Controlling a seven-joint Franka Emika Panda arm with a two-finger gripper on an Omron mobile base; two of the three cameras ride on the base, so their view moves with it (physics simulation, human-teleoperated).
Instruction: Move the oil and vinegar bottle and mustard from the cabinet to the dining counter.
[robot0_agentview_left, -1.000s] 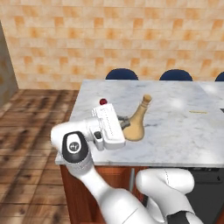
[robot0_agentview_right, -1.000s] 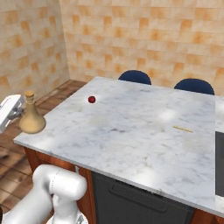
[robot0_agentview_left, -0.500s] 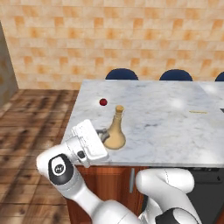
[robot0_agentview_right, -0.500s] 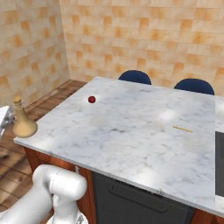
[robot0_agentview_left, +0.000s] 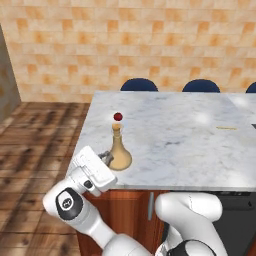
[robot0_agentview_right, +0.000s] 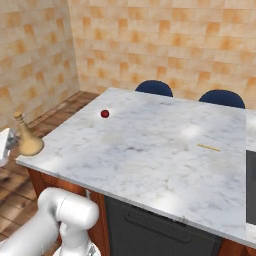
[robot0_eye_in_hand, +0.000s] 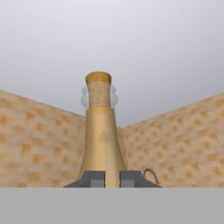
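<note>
1. Tool (robot0_agentview_left: 106, 159) pinches base of oil and vinegar bottle (robot0_agentview_left: 119, 150), directly ahead of its fingertips.
2. Bottle upright, long axis vertical, at near corner of tabletop (robot0_agentview_left: 190, 145).
3. Red ball (robot0_agentview_left: 118, 116) sits beyond.

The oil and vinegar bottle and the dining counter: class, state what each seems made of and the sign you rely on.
Oil and vinegar bottle: probably clear glass with tan contents, from the see-through rim around its neck. Dining counter: polished marble-like stone, from grey veining and soft light patches, on a reddish wood-grain base.
</note>
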